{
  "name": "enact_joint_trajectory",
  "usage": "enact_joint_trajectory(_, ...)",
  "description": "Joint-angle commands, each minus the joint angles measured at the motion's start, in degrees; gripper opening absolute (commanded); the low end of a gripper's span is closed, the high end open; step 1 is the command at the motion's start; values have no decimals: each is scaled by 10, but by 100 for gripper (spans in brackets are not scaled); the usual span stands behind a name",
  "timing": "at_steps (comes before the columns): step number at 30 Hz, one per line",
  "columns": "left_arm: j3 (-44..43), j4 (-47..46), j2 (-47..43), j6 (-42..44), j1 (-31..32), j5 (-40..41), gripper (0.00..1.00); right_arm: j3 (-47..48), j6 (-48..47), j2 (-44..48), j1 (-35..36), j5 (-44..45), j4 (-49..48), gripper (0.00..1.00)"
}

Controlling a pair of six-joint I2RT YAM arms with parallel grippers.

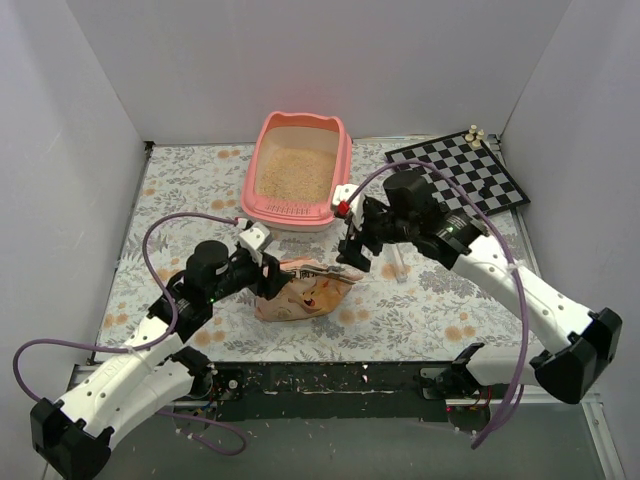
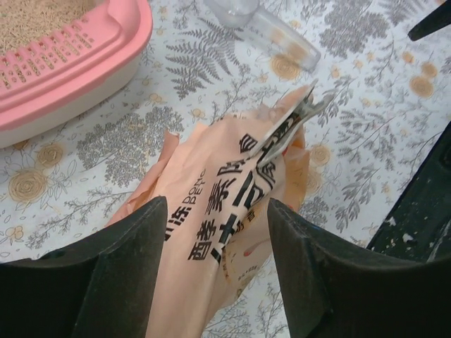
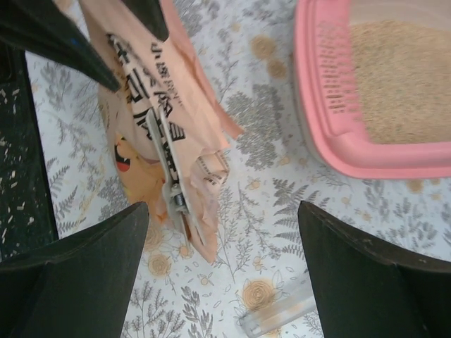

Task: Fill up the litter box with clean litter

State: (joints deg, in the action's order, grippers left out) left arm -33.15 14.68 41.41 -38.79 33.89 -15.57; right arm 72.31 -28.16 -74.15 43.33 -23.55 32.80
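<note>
Two open, empty pincers; left pincer point(image 2: 215, 211) astride the bag point(image 2: 211, 169). Lies lengthwise beyond the nearer right pincer point(image 3: 223, 211): litter box point(image 1: 296, 210) holding clean litter point(image 1: 297, 170).

The floral-clothed table point(image 1: 200, 180) carries the litter box point(image 1: 290, 211), a crumpled orange bag point(image 1: 305, 292), a clear scoop point(image 1: 398, 265) and a chessboard point(image 1: 470, 170).

The right gripper point(image 3: 224, 211) hangs over the flowered table cover point(image 3: 268, 120), its two dark fingers point(image 3: 77, 282) spread wide and closed on nothing. An orange bag point(image 3: 151, 105) printed with black characters lies at the upper left, its crumpled, torn end pointing down toward the gap. The left gripper point(image 3: 141, 60) shows only as dark fingers either side of the bag's top end. At the upper right sits the pink litter box point(image 3: 317, 105) with pale sandy litter point(image 3: 402, 77) inside, past its slotted ledge. A clear scoop point(image 3: 278, 317) shows at the bottom edge, only in part.
</note>
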Motion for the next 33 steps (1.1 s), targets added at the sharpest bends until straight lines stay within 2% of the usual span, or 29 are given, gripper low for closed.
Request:
enact_joint_trajectory(1,-66,3,9,0,1,-12,64,-18,133,77,4,111,-130,94)
enact_joint_trajectory(3,-92,5,16,-2,1,-10,76,-21,195,95,3,189,-142,94)
enact_joint_trajectory(5,-119,5,26,-8,1,-8,95,-14,216,104,3,214,-137,94)
enact_joint_trajectory(6,-133,4,31,-9,1,-7,98,-10,237,110,3,231,-133,95)
enact_joint_trajectory(11,-202,8,67,-28,1,52,98,-11,271,129,3,280,-119,95)
enact_joint_trajectory(17,-260,28,108,-66,1,191,98,-92,383,181,3,428,-162,96)
enact_joint_trajectory(20,-281,43,119,-77,1,181,98,-113,391,202,3,436,-169,96)
enact_joint_trajectory(26,-254,-5,95,-70,1,160,98,-120,407,225,3,460,-172,97)
enact_joint_trajectory(29,-255,-11,102,-74,1,165,98,-115,353,233,3,457,-168,97)
enact_joint_trajectory(31,-260,0,109,-79,1,160,98,-98,350,224,3,467,-137,97)
enact_joint_trajectory(33,-271,13,121,-80,1,156,98,-109,354,233,3,488,-160,98)
